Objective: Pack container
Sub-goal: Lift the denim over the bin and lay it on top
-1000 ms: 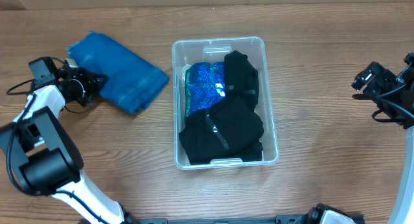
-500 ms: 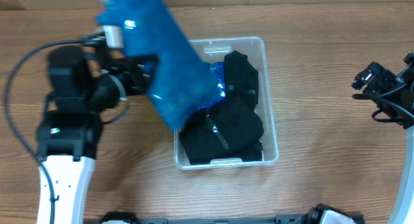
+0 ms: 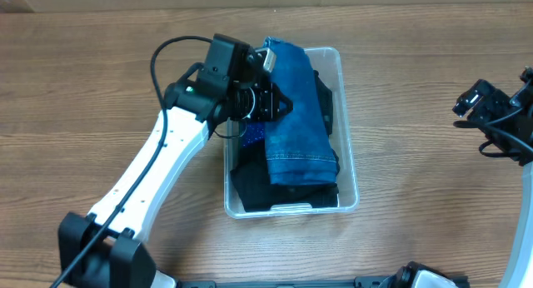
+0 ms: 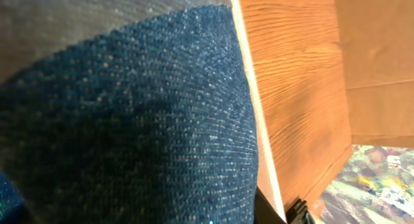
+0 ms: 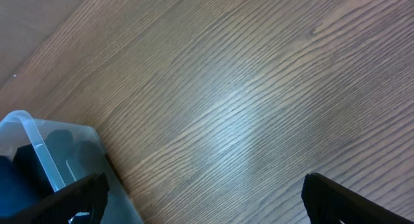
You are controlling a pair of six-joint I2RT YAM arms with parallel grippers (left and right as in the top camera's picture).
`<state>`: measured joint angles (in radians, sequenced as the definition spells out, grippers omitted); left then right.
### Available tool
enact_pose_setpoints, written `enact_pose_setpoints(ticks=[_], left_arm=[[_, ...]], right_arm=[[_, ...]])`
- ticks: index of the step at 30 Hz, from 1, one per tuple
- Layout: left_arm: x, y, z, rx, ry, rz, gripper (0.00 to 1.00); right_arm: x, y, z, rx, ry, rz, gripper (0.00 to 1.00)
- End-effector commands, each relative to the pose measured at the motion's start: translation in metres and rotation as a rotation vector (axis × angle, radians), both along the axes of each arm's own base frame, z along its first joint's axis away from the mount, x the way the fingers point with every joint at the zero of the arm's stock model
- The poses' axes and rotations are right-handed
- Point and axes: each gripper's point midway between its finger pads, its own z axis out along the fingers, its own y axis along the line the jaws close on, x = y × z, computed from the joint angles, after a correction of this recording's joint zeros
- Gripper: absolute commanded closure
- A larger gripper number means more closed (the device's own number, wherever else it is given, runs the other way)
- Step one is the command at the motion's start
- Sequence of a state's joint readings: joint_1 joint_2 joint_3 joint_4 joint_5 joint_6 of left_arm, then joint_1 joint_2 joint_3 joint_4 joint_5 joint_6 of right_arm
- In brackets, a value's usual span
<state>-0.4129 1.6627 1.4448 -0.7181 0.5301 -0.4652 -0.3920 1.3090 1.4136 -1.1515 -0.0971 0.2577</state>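
The clear plastic container (image 3: 348,159) stands mid-table and holds black clothes (image 3: 279,196) and a sparkly blue item (image 3: 250,136). My left gripper (image 3: 268,98) reaches over the container's far left part and is shut on a folded blue denim cloth (image 3: 293,113). The cloth drapes down the length of the container over the black clothes, and it covers about the left half of the left wrist view (image 4: 129,120), hiding the jaws there. My right gripper (image 3: 476,101) is open and empty over bare table at the far right. The right wrist view (image 5: 204,198) shows a container corner (image 5: 29,130).
A wooden table (image 3: 433,196) lies all round the container. The left arm (image 3: 158,163) stretches diagonally from the front left across the table. A table edge and wall (image 4: 304,88) show in the left wrist view.
My left gripper lifted the blue cloth from the table's left side, swung it right, and now holds it over the container, draped across the clothes. The right arm has not moved.
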Motion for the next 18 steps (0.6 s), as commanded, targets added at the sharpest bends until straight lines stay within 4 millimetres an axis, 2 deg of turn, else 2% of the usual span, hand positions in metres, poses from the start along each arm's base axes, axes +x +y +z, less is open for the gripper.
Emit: enact_pose_setpoints(ticks=[1, 2, 3, 4, 6, 9, 10, 12, 13, 14, 16, 18], left_arm=[[0.007, 0.001, 0.004, 0.048, -0.024, -0.003, 0.79], [0.006, 0.01, -0.005, 0.102, -0.001, 0.024, 0.49], [0.002, 0.032, -0.021, 0.224, 0.026, 0.072, 0.3], [0.0, 0.045, -0.028, 0.295, 0.039, 0.1, 0.24], [-0.004, 0.077, -0.04, 0.465, 0.056, 0.169, 0.0], [0.001, 0.097, -0.026, 0.561, 0.014, 0.229, 0.0], [0.007, 0.102, -0.016, 0.581, -0.018, 0.253, 0.0], [0.024, 0.106, 0.016, 0.594, -0.11, 0.307, 0.0], [0.029, 0.102, 0.03, 0.57, -0.148, 0.306, 0.0], [0.036, 0.086, 0.046, 0.519, -0.219, 0.228, 0.0], [0.042, 0.065, 0.055, 0.467, -0.298, 0.134, 0.01], [0.045, 0.053, 0.052, 0.464, -0.322, 0.103, 0.27]], right_arm=[[-0.001, -0.001, 0.008, -0.016, -0.024, -0.004, 0.0], [-0.001, -0.001, 0.008, -0.016, -0.024, -0.004, 0.0], [-0.001, -0.001, 0.008, -0.016, -0.024, -0.004, 0.0], [-0.001, -0.001, 0.008, -0.016, -0.024, -0.004, 0.0], [-0.001, -0.001, 0.008, -0.016, -0.024, -0.004, 0.0], [-0.001, -0.001, 0.008, -0.016, -0.024, -0.004, 0.0], [-0.001, -0.001, 0.008, -0.016, -0.024, -0.004, 0.0], [-0.001, -0.001, 0.008, -0.016, -0.024, -0.004, 0.0], [-0.001, -0.001, 0.008, -0.016, -0.024, -0.004, 0.0], [-0.001, -0.001, 0.008, -0.016, -0.024, -0.004, 0.0], [-0.001, -0.001, 0.008, -0.016, -0.024, -0.004, 0.0], [-0.001, -0.001, 0.008, -0.016, -0.024, -0.004, 0.0]])
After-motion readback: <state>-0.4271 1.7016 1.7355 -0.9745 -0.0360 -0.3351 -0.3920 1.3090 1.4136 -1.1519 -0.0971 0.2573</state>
